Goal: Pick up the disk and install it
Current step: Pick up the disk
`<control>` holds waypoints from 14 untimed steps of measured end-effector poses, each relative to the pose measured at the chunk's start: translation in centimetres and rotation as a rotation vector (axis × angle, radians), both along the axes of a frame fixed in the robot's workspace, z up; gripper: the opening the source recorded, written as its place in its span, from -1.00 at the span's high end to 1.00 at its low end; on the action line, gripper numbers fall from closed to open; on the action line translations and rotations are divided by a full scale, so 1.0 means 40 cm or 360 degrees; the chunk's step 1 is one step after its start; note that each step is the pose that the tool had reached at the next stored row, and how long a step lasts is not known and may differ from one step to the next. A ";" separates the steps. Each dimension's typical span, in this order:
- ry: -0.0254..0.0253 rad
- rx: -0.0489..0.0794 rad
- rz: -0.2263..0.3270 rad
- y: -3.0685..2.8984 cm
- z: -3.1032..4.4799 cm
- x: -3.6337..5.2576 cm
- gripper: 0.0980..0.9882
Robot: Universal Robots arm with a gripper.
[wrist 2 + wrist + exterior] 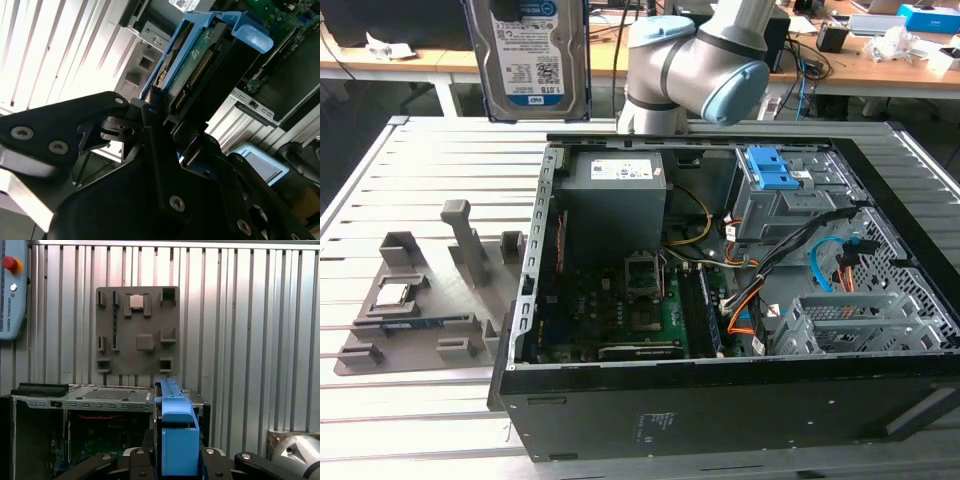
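Fingers of the black gripper (175,462) are clamping the blue plastic carrier frame (175,432) around the flat silver-grey labelled disk (525,60), which is hanging on edge, aloft near the open black computer case (720,410). Judging it dense, rigid, shock-sensitive; frame edges are giving the safest purchase.

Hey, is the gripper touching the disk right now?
Touching. In the second wrist view the gripper clamps the lower end of the blue-framed disk, its black fingers pressed against it with no gap.
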State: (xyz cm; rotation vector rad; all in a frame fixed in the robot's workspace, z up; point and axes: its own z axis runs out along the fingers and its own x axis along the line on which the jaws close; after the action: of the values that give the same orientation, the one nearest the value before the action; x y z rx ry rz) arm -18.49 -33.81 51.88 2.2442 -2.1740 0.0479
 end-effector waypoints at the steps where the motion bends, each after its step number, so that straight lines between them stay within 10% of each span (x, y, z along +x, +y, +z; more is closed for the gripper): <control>1: 0.00001 0.0000 0.0000 0.000 0.000 0.015 0.40; 14: 0.00001 -0.0003 0.0000 0.001 0.000 0.190 0.40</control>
State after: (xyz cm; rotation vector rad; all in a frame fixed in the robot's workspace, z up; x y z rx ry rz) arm -10.90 -33.77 51.88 2.2431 -2.1730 0.0500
